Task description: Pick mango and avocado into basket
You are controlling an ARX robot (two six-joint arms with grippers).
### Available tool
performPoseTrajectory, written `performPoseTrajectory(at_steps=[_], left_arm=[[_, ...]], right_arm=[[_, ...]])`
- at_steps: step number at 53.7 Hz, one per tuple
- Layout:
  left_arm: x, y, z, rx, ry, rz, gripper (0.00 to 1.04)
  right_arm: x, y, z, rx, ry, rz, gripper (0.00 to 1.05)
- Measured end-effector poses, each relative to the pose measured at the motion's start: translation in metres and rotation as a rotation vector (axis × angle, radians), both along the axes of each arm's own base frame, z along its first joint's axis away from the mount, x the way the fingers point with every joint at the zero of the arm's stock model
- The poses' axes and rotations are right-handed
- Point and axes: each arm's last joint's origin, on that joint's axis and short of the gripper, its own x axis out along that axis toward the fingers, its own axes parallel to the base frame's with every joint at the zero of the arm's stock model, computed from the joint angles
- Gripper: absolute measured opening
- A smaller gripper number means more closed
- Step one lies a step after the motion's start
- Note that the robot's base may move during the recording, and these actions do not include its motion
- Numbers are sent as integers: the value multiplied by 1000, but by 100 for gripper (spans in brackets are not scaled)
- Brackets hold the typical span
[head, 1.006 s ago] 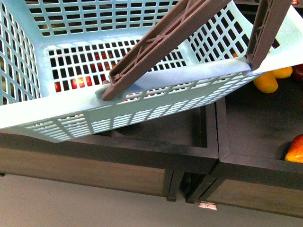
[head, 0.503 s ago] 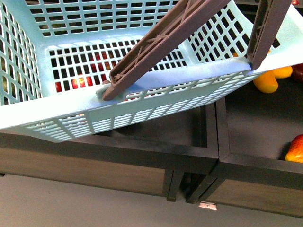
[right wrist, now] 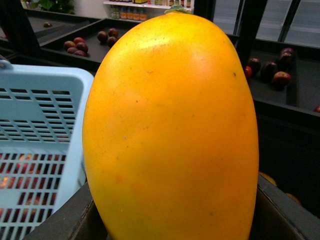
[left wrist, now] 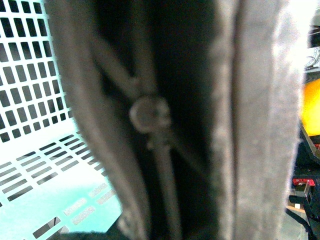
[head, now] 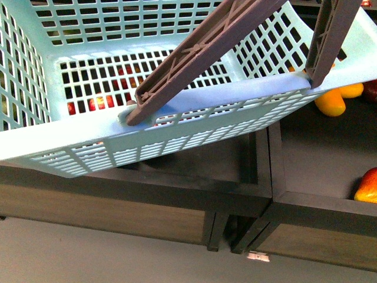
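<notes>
**Mango by basket; right fingers seen**

Mango (right wrist: 170, 135): upright, fills the right wrist view, just beside the basket (head: 177, 132) rim. Handle (head: 194, 59): blocks the left wrist view. Yellow fruit (head: 331, 101): in a bin (head: 318, 153), partly behind the basket. Hands: right fingers in view, holding the mango.

Front: down onto basket (head: 247, 94). Left wrist: against handle (left wrist: 250, 125), probably. Right wrist: mango (right wrist: 170, 135) close. Basket shared.

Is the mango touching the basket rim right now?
Cannot tell. In the right wrist view the mango overlaps the rim of the basket, hiding any contact or gap.
</notes>
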Motion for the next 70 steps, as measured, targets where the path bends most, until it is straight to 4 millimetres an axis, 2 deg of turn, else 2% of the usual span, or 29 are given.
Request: performPoseTrajectory(at_steps=[11,19,25,50,55,64,70], left_arm=[[0,0,0,0,0,1,14],[0,0,0,0,0,0,14],[0,0,0,0,0,1,14],[0,0,0,0,0,0,14],[0,0,0,0,0,1,14],[0,0,0,0,0,0,14],[0,0,0,2,1,3,14]], right_arm=[[4,59,-3,54,-1,70,62],[5,87,-7,59,9,107,62],[8,118,-20,48,47,147,62],[7,165,-53,-27,147,223,62],[5,170,-57,-38,157,227,70],[4,173,-59,-38,163,200,98],[6,166,-56,-14,174,143,96]])
